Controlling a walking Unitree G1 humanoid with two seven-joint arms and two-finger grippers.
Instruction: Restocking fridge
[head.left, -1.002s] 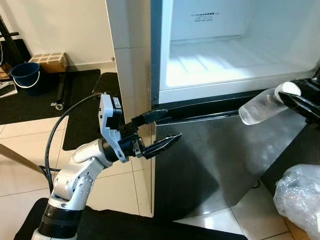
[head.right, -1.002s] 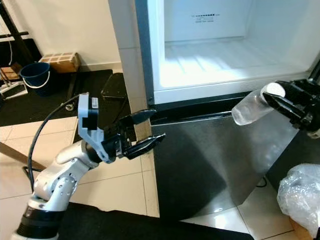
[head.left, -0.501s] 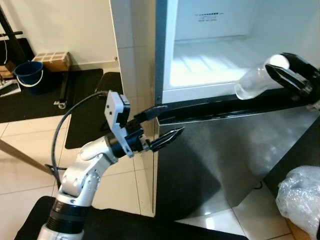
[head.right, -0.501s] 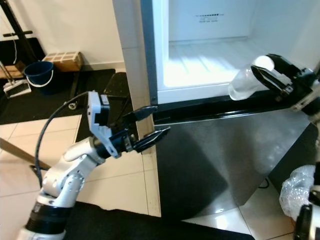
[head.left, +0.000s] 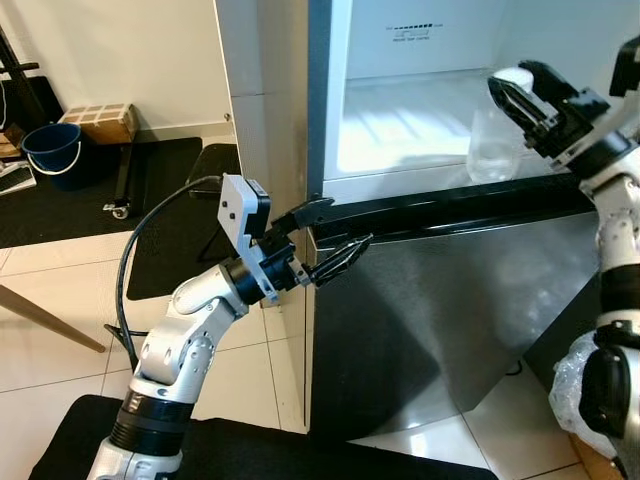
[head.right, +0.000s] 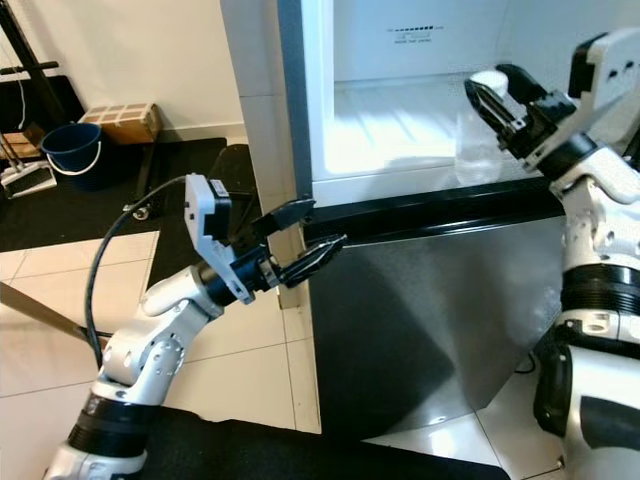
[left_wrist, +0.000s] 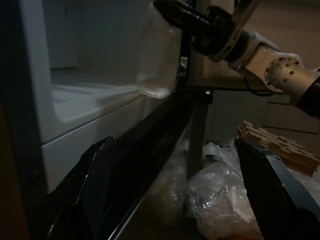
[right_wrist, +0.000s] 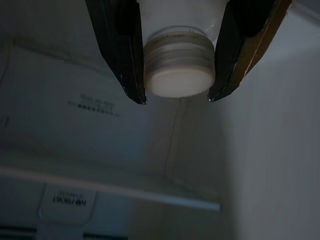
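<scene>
"Where was the bottle (head.right: 478, 140)?"

"Just above the fridge (head.right: 400, 120) shelf, the right gripper (head.right: 500, 100) clamped at its cap. The left gripper (head.left: 325, 240) hung apart below that shelf."

"The risk?"

"It looked top-held; it could have swung and tipped."

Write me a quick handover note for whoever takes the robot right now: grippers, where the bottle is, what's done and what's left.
Right gripper: jaws shut on the clear bottle, gripping just below its white cap, roughly upright over the front of the open fridge compartment.
Left gripper: jaws open, holding nothing, at the fridge's left front edge by the black band.
Done: bottle brought to the fridge.
Left: set it on the compartment floor, release, withdraw.
</scene>
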